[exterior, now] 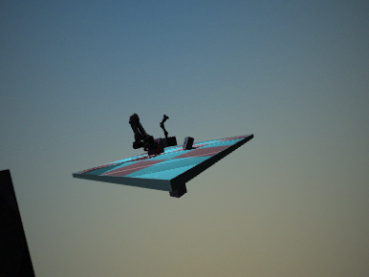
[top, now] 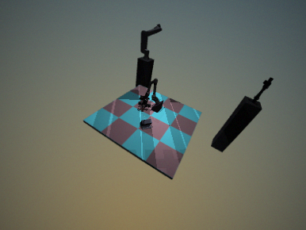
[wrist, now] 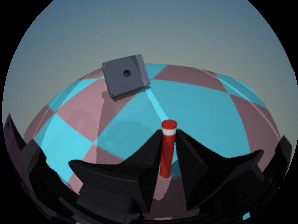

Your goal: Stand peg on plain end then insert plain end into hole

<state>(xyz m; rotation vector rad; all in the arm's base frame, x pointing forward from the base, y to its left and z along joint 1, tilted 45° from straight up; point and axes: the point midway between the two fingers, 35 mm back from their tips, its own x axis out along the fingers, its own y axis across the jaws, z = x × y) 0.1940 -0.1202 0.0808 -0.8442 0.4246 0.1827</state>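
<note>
The peg [wrist: 167, 150] is red with a white band near its upper end in the wrist view. My gripper [wrist: 168, 133] is shut on it, with a black finger on each side just below the band. The plain end points down and back between the fingers. Whether it touches the table is not clear. The grey sloped panel [wrist: 114, 80] [top: 146, 124] [exterior: 188, 142] stands beyond the fingers, up and to the left in the wrist view. Its one dark hole [wrist: 127, 73] shows in its face, apart from the peg. The peg is too small to make out in the top and exterior views.
The table [top: 171, 160] [exterior: 162, 170] [wrist: 200, 102] has a cyan and pink checkered top with open edges. The top view shows a dark pillar [top: 143, 73] with an arm behind the table and another pillar [top: 236, 124] off to the right.
</note>
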